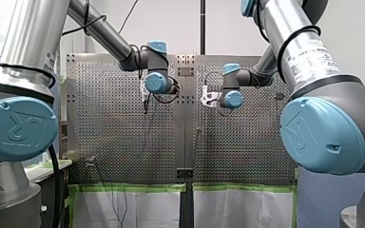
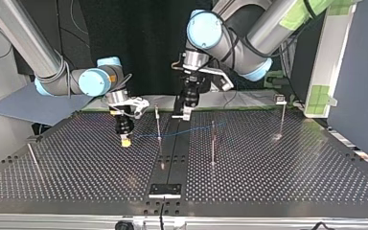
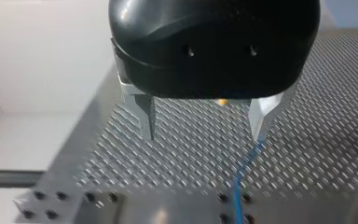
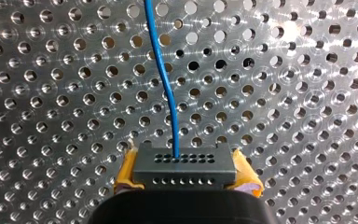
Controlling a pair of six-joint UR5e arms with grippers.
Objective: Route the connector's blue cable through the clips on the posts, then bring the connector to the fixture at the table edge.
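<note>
Above the perforated table (image 2: pixel 76 167), the connector (image 4: pixel 185 169) is clamped between the right gripper's (image 2: pixel 125 139) 2 yellow pads (image 4: pixel 126 170). The left gripper's (image 3: pixel 204 135) fingers are held apart, with the blue cable (image 3: pixel 242 170) just beside 1 finger. Both grippers are pointed downward.

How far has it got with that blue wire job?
Done: my right claw grips the connector. In hand: the blue cable stretches past two posts, clipped or not, unclear; my left claw hovers open above it. Left: reaching the fixture.
</note>
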